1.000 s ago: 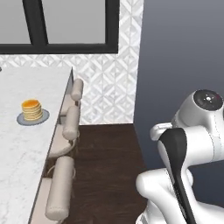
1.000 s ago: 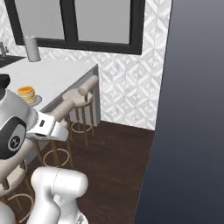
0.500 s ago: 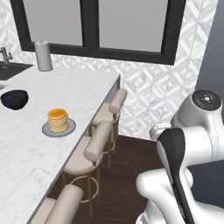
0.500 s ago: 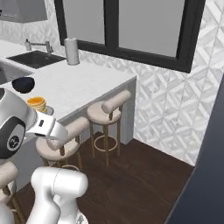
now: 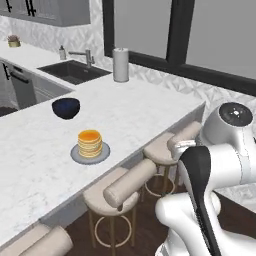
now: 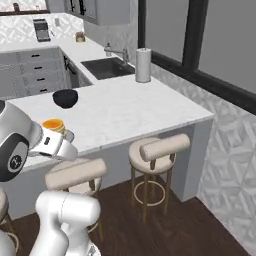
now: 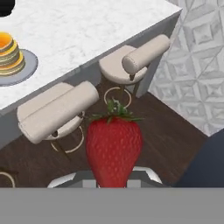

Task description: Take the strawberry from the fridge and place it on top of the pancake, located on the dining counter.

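Holding the strawberry (image 7: 114,146) upright with its leafy top pointing away from the hand, the gripper (image 7: 114,177) is nearly closed around the berry's lower end. The pancake (image 7: 9,51) sits on its grey plate (image 7: 27,66) on the bench (image 5: 150,105) — up and to the left of the berry in the hand view, past two stools (image 7: 61,109). The berry is well apart from the stack, so my guess is a carry leftward over the bench edge comes next.

Pancake (image 5: 90,143) on dining counter (image 5: 145,107) (stools (image 5: 131,185) before).
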